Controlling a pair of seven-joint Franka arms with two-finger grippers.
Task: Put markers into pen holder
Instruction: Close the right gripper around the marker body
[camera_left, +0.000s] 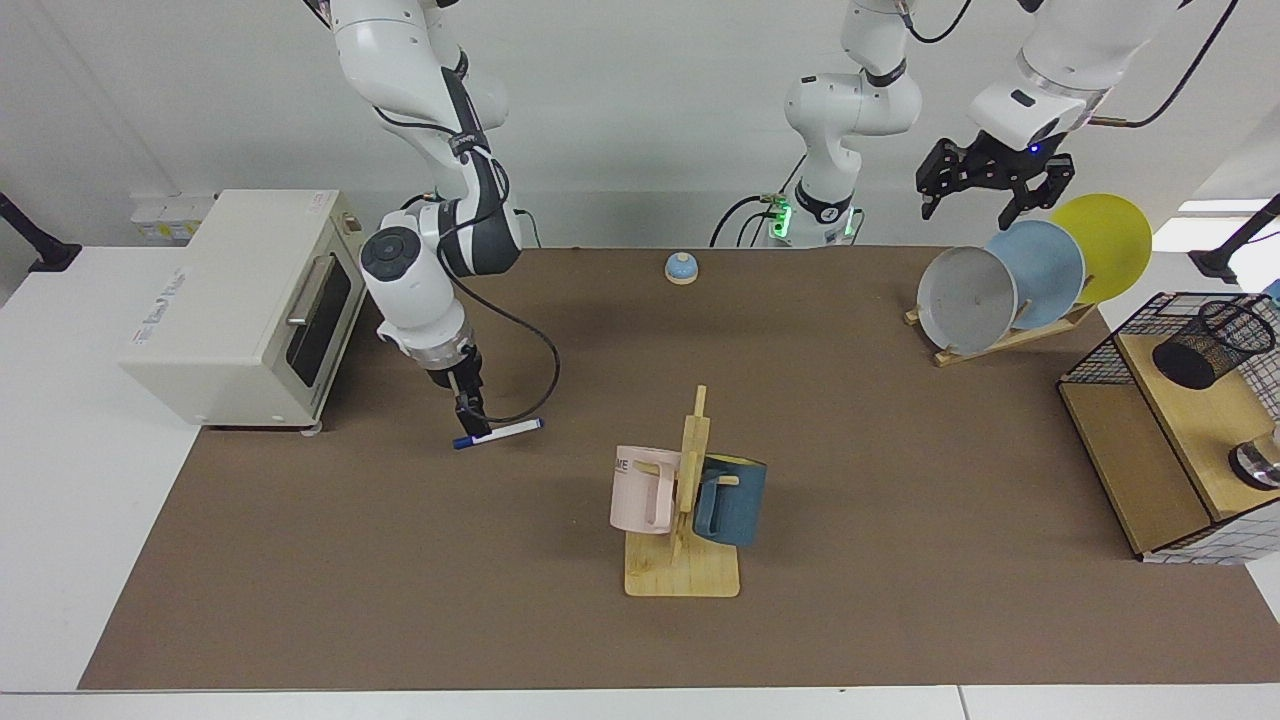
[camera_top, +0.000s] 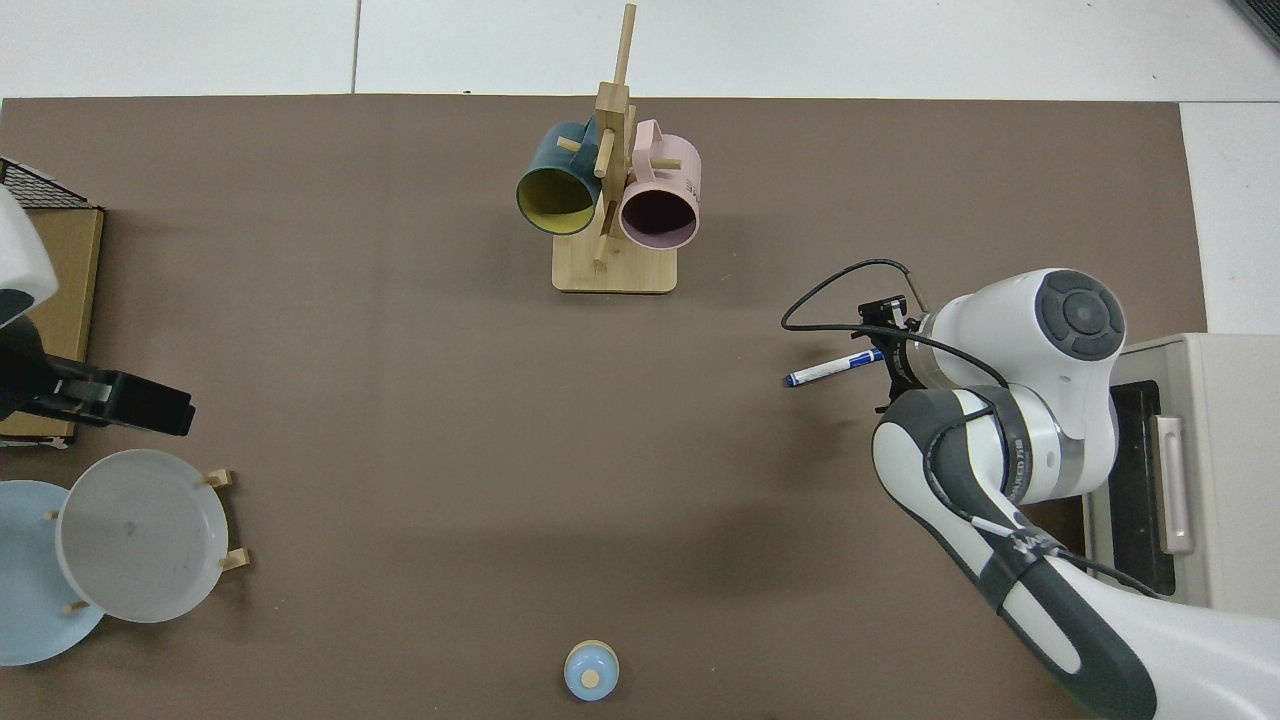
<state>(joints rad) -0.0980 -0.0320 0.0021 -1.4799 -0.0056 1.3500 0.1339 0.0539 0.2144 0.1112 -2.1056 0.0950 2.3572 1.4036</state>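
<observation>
Basically, right gripper (camera_left: 471, 427) was at the blue-cap end of the marker (camera_left: 499, 432) lying on the mat; its fingers open. Off-centre grasp risked pivoting. Left gripper (camera_left: 985, 188) waited, fingers spread, far from pen holder (camera_left: 1212, 344).

Table layout, seen from the facing camera

The marker (camera_left: 497, 432) lies left of centre, with the toaster oven (camera_left: 245, 305) at far left and the mug rack (camera_left: 683, 520) low in the middle. The plate rack (camera_left: 1010, 290) sits upper right; the pen holder (camera_left: 1212, 343) stands on the shelf (camera_left: 1190, 420) at far right.
</observation>
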